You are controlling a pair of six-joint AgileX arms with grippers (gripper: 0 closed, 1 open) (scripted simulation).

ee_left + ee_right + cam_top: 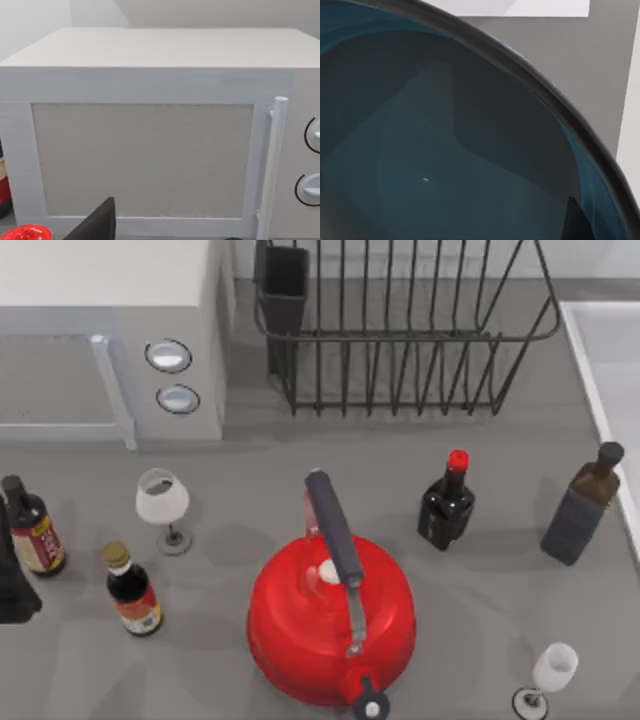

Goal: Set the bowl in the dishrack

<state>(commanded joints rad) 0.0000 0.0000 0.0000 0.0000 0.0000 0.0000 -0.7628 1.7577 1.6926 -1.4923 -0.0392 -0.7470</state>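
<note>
While the top view looks down on the grey table (480, 580) and its clutter, the right wrist view sits close against the inside of the bowl (435, 150), teal-blue with a darker rim curving across the picture. Past that rim lie grey surface and a pale panel. Whether the right gripper holds the bowl or stands open I cannot tell.

The dishrack (400, 335) stands at the table's far edge, right of middle, with its dark cup (284, 285) at the rack's left corner. A white microwave (110, 330) fills the far left corner; the left wrist view faces its door (145, 160), handle (272, 165) and two dials, with a dark finger (97, 225) of the left gripper low in that picture. I cannot tell how its fingers stand. The left arm (15, 580) shows as a dark shape at the table's left edge.

A red kettle (330, 625) sits at the near edge, mid-table. Near the left edge stand two sauce bottles (35, 530) (133, 590) and a wine glass (163, 502). Right of the kettle stand a red-capped bottle (446, 502), a dark square bottle (582, 508) and a second glass (548, 675) in the near right corner. A white slab (612, 370) runs along the right edge.
</note>
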